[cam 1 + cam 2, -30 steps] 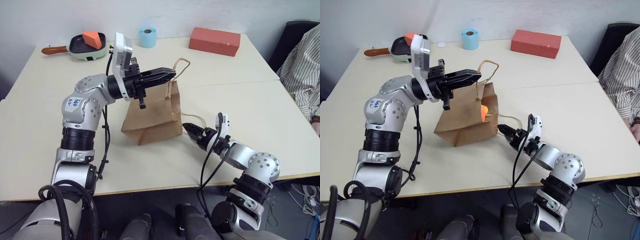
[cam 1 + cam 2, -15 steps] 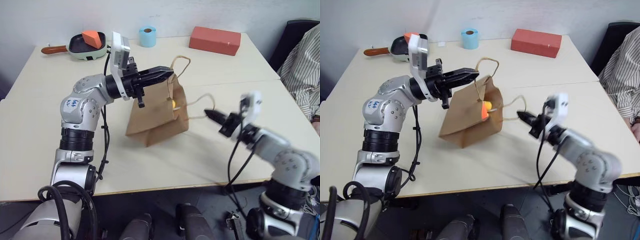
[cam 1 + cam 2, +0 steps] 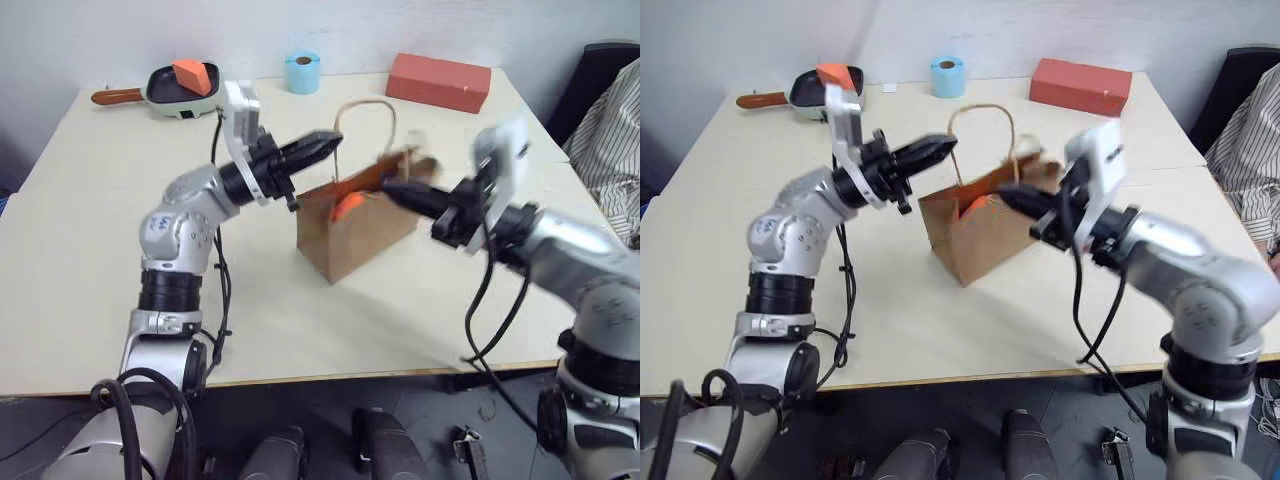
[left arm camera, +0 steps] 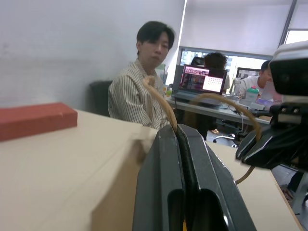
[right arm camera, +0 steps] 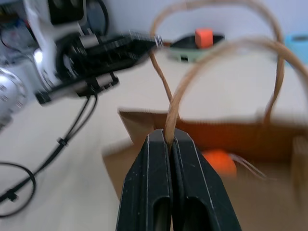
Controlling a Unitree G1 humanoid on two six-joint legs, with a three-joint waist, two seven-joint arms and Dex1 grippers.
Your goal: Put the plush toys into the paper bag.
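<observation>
The brown paper bag [image 3: 358,228] stands upright in the middle of the table, mouth up. An orange plush toy [image 3: 348,205] shows inside it, also seen as the orange plush toy [image 5: 219,161] in the right wrist view. My left gripper [image 3: 330,143] is shut on the far twine handle [image 3: 366,104] and holds it up from the bag's left. From the right, my right gripper [image 3: 388,187] is shut on the near twine handle [image 5: 173,103] just above the bag's rim. The two handles are held apart, which keeps the mouth spread.
A red-brown brick [image 3: 438,80], a blue tape roll [image 3: 302,72] and a pan holding an orange wedge block [image 3: 190,75] lie along the table's far edge. A person in a striped shirt [image 3: 612,130] sits at the right edge.
My right gripper shut on the near handle and rose with it, rolling its wrist. The bag went from lying on its side to standing upright. The left gripper kept hold of the far handle.
</observation>
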